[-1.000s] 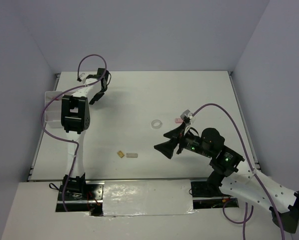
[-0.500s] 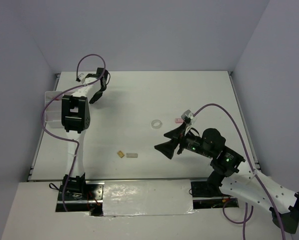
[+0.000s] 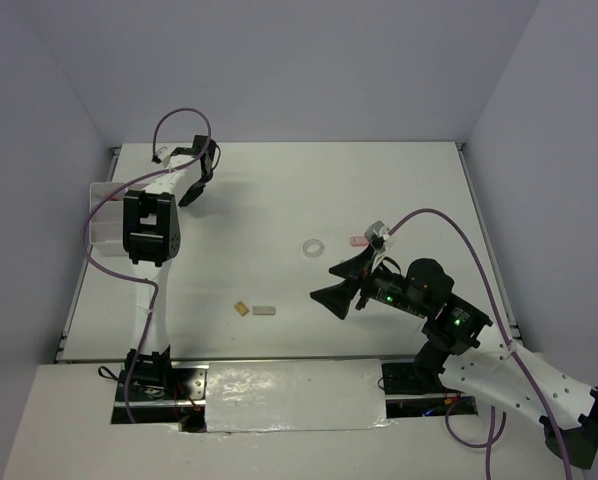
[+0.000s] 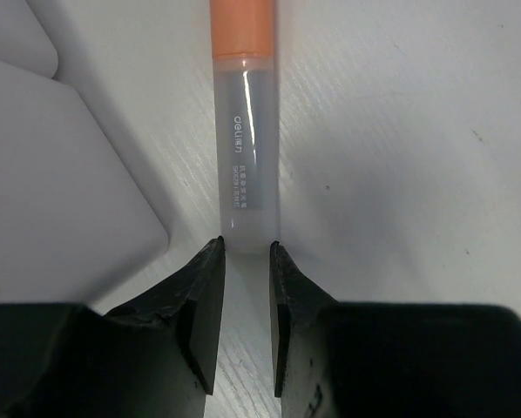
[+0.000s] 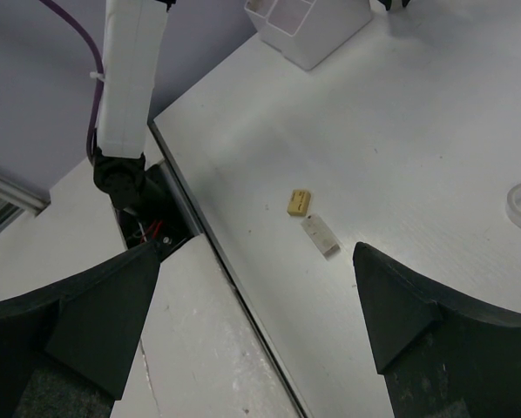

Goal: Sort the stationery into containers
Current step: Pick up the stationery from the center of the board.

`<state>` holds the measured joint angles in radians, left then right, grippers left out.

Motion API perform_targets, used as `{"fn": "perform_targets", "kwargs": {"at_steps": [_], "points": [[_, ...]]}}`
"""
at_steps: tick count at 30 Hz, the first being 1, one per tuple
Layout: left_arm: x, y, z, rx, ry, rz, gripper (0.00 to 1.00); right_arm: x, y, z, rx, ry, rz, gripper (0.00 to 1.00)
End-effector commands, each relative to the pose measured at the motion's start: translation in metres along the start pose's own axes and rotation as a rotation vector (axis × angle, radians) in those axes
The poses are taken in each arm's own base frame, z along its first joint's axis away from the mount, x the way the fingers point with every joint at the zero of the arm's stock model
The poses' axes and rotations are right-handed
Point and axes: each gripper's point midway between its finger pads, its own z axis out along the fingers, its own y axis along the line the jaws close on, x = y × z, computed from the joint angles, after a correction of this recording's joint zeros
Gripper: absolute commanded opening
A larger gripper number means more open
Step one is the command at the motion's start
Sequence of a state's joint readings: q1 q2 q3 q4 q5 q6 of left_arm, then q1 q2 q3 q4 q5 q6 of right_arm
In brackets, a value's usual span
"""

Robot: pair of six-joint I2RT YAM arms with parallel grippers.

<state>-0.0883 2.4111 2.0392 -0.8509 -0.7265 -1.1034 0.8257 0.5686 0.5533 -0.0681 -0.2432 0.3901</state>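
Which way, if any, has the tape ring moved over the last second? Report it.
No. The tape ring lies in the same spot, just as far left of the pink eraser as before.

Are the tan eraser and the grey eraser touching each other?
Apart. The top view shows a narrow strip of bare table between the tan eraser and the grey eraser.

Place: we read this as a robotics lab cell | Table: we see a white table (image 3: 399, 190) as the workbench | Around the table: plain lilac walls (image 3: 309, 70) box in its far edge and both sides | At the table's near edge: two robot arms (image 3: 149, 230) bolted down, purple cables (image 3: 184, 112) looping over it
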Motion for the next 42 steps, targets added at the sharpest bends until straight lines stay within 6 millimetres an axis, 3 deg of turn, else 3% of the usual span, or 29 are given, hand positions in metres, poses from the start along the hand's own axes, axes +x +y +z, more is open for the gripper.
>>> {"fn": "perform_targets", "kwargs": {"at_steps": [1, 17, 21, 24, 27, 28, 30, 31, 35, 36, 37, 38, 42], "points": [[0.019, -0.003, 0.003, 0.013, 0.038, 0.025, 0.00, -0.006, 0.000, -0.001, 0.001, -0.024, -0.027, 1.00], [0.052, -0.026, -0.057, 0.174, 0.021, 0.100, 0.00, -0.009, 0.000, -0.001, 0.007, -0.028, -0.026, 1.00], [0.067, -0.032, -0.089, 0.228, -0.006, 0.156, 0.00, -0.011, -0.001, -0.001, 0.014, -0.036, -0.027, 1.00], [0.065, -0.028, -0.117, 0.287, -0.033, 0.159, 0.01, -0.010, -0.002, 0.000, 0.014, -0.028, -0.025, 1.00], [0.050, -0.021, -0.126, 0.297, -0.078, 0.129, 0.23, -0.007, -0.001, 0.002, 0.008, -0.016, -0.023, 1.00], [0.038, -0.019, -0.133, 0.301, -0.103, 0.106, 0.43, -0.006, -0.002, 0.002, 0.009, -0.014, -0.024, 1.00], [0.019, -0.020, -0.134, 0.298, -0.130, 0.063, 0.64, -0.006, -0.002, 0.004, 0.007, -0.014, -0.021, 1.00], [0.015, -0.020, -0.131, 0.290, -0.118, 0.049, 0.81, -0.005, -0.002, 0.004, 0.006, -0.012, -0.019, 1.00], [-0.009, -0.023, -0.112, 0.252, -0.067, -0.058, 0.90, -0.001, -0.003, 0.007, 0.003, 0.000, -0.017, 0.99], [-0.006, -0.025, -0.106, 0.236, -0.056, -0.086, 0.92, 0.000, -0.004, 0.008, 0.004, 0.002, -0.015, 1.00], [-0.007, -0.024, -0.102, 0.223, -0.051, -0.111, 0.99, 0.001, -0.005, 0.008, 0.006, 0.006, -0.015, 1.00], [-0.016, -0.025, -0.099, 0.214, -0.049, -0.152, 0.99, 0.001, -0.005, 0.009, 0.009, 0.005, -0.013, 1.00], [-0.006, -0.019, -0.082, 0.113, -0.002, -0.244, 0.99, 0.002, -0.005, 0.011, 0.006, 0.010, -0.012, 1.00]]}}
